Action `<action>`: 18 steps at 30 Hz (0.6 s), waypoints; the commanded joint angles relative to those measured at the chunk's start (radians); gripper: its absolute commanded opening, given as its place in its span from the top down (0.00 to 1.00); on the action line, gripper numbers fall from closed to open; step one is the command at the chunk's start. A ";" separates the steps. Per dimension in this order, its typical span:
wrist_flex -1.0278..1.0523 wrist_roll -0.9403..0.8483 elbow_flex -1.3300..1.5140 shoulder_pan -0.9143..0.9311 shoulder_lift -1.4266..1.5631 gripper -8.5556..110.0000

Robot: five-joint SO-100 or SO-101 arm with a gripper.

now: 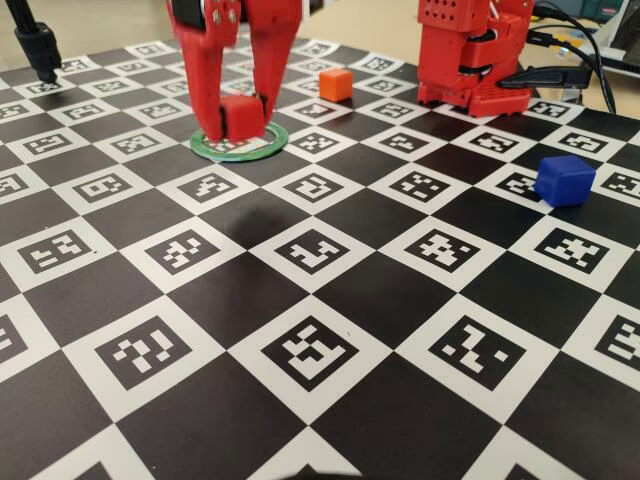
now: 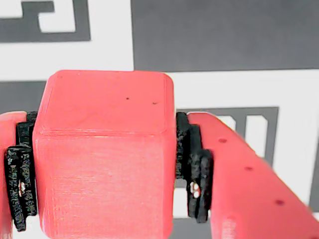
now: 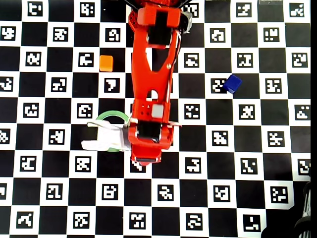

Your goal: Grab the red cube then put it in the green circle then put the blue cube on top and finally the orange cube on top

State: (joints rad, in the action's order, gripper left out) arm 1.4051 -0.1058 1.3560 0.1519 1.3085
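My gripper (image 1: 240,125) is shut on the red cube (image 1: 240,114), holding it up in the air, outside the green circle (image 1: 240,144) at the back left of the fixed view. The cube does not touch the board. In the wrist view the red cube (image 2: 104,154) fills the middle, pressed between the black pads (image 2: 195,169) of my gripper (image 2: 107,172). The orange cube (image 1: 335,84) sits behind and to the right of the ring. The blue cube (image 1: 564,180) lies far right. In the overhead view the arm (image 3: 151,94) hides the red cube and part of the green circle (image 3: 110,116).
The board (image 1: 300,420) is a black-and-white checker pattern of printed markers. The arm's red base (image 1: 468,55) stands at the back right with cables behind it. A black stand (image 1: 38,45) rises at the back left. In the overhead view the orange cube (image 3: 106,63) is upper left, the blue cube (image 3: 232,83) right.
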 commanded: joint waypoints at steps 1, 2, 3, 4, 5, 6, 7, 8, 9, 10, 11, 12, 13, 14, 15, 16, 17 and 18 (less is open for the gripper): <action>0.043 -0.038 0.002 0.041 0.210 0.97; 0.060 -0.051 0.008 0.055 0.225 0.97; 0.071 -0.063 0.014 0.067 0.241 0.97; 0.081 -0.075 0.020 0.083 0.255 0.97; 0.092 -0.091 0.026 0.098 0.267 0.97; 0.095 -0.100 0.035 0.117 0.281 0.97; 0.095 -0.104 0.046 0.137 0.295 0.97; 0.095 -0.112 0.054 0.160 0.304 0.97; 0.094 -0.121 0.063 0.178 0.311 0.97; 0.087 -0.133 0.072 0.198 0.322 0.97; 0.077 -0.146 0.086 0.218 0.334 0.97; 0.063 -0.161 0.103 0.235 0.348 0.97; 0.051 -0.175 0.118 0.249 0.362 0.97; 0.040 -0.189 0.133 0.261 0.373 0.97; 0.028 -0.202 0.153 0.272 0.387 0.97; 0.015 -0.216 0.172 0.279 0.400 0.97; 0.005 -0.230 0.192 0.287 0.411 0.97; -0.009 -0.242 0.213 0.293 0.423 0.97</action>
State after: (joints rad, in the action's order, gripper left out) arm 1.4312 -0.3068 1.5601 0.4142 1.5938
